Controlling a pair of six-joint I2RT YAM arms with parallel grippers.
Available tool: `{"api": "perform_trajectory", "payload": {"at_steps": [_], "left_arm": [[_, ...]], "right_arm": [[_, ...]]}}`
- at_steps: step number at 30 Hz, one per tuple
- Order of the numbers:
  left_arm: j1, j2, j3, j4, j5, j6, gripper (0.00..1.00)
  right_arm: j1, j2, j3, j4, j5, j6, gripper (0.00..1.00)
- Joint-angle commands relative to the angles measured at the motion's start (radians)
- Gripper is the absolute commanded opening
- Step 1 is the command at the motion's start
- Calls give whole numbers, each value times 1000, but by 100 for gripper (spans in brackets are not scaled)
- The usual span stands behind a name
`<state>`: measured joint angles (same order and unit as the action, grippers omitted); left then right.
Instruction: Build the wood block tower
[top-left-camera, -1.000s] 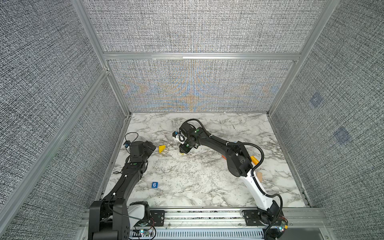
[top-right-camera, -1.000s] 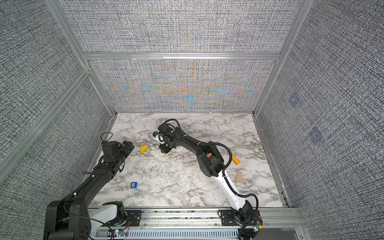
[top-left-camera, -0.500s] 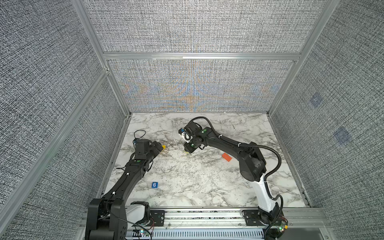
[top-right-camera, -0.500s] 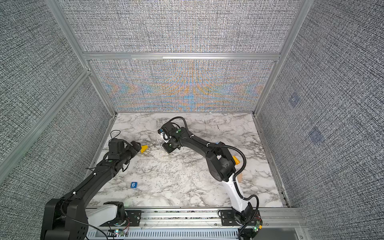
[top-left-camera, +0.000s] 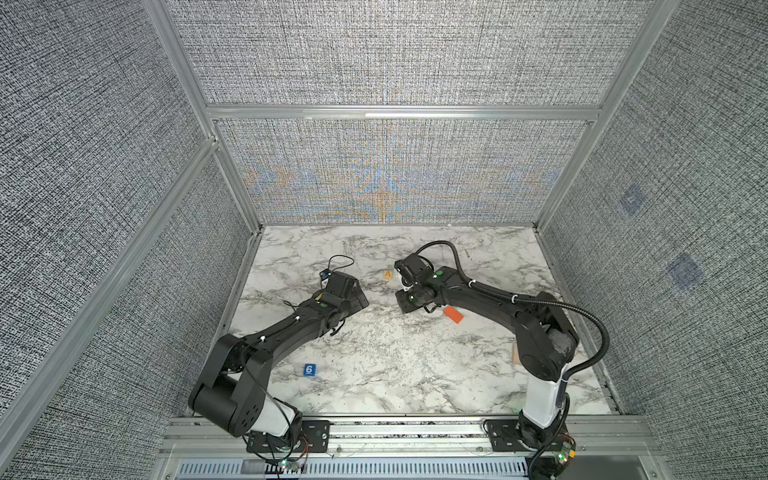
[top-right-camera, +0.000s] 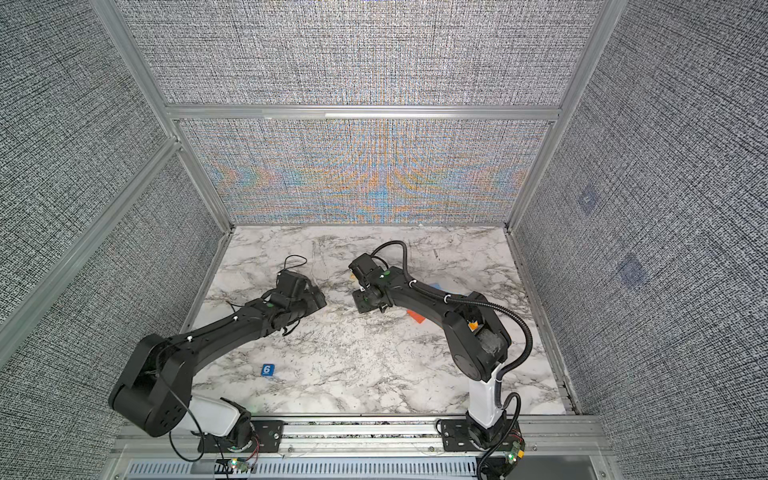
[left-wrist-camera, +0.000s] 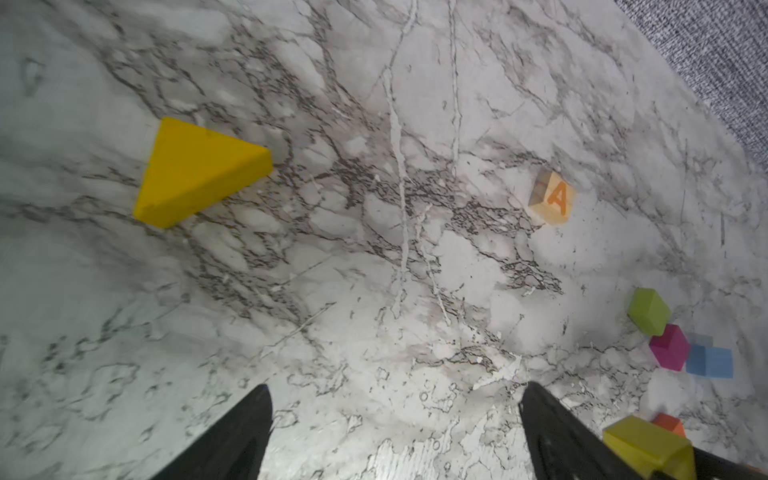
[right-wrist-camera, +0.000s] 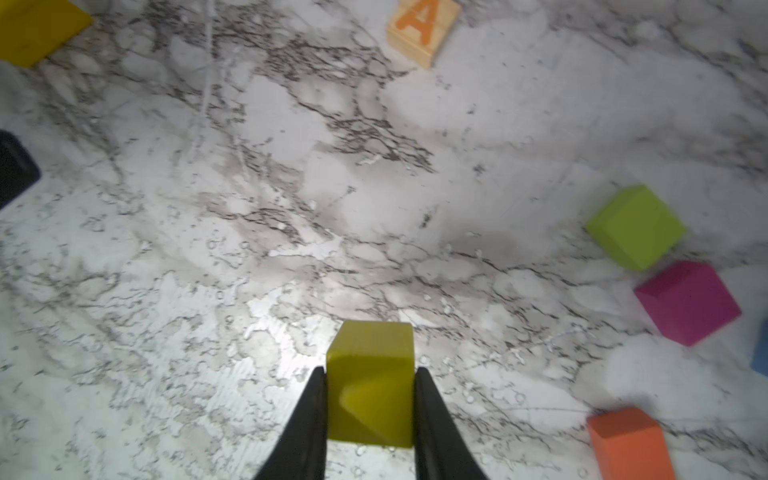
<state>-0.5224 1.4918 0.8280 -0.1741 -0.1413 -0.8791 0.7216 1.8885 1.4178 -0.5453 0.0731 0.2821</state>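
Marble bench (top-left-camera: 395, 374) fills the floor of the cell, with the blocks scattered singly on it, none stacked.

Left arm (top-left-camera: 286, 332) reaches in toward bench centre. Right arm (top-left-camera: 490, 299) bends across from the right side, and the two wrists face each other near mid-bench.

Left fingers (left-wrist-camera: 232, 444) are spread wide with nothing between them, only bare marble below. Right fingers (right-wrist-camera: 305, 432) are closed on both sides of the yellow cube (right-wrist-camera: 370, 382). The cube is held clear of the bench.

Yellow wedge (left-wrist-camera: 195, 174) lies flat on the bench ahead of the left fingers, apart from them. It is hidden under the left arm in both top views.

Orange slab (top-left-camera: 454, 315) lies on the bench just beside the right arm's forearm. Blue slab (top-right-camera: 436, 286) is partly hidden behind that forearm.

A sliver of the plain plank (top-left-camera: 515, 354) shows at the right arm's elbow.

Lime cube (right-wrist-camera: 636, 226) and magenta cube (right-wrist-camera: 688, 307) sit just beside each other, with the magenta nearest the blue slab.

"A" cube (top-left-camera: 387, 274) sits alone toward the back, just beside the right wrist.

Blue "6" cube (top-left-camera: 308, 369) sits alone near the front, close to the left arm's elbow and well apart from the rest.
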Motion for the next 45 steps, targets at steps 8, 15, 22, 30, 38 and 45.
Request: {"api": "perform_trajectory", "payload": {"at_steps": [8, 15, 22, 30, 38, 45], "left_arm": [[-100, 65, 109, -142, -134, 45, 94], [-100, 46, 92, -200, -224, 60, 95], [-100, 71, 107, -252, -252, 49, 95], [-101, 86, 113, -245, -239, 59, 96], [-100, 61, 93, -236, -244, 63, 98], [-100, 48, 115, -244, -255, 97, 99]], "right_arm": [[-43, -19, -121, 122, 46, 63, 18], [-59, -1, -168, 183, 38, 112, 17], [-67, 8, -189, 199, 22, 103, 17], [-70, 1, -197, 185, 16, 79, 42], [-70, -47, -198, 165, 11, 59, 58], [-73, -103, -161, 103, 17, 25, 60]]}}
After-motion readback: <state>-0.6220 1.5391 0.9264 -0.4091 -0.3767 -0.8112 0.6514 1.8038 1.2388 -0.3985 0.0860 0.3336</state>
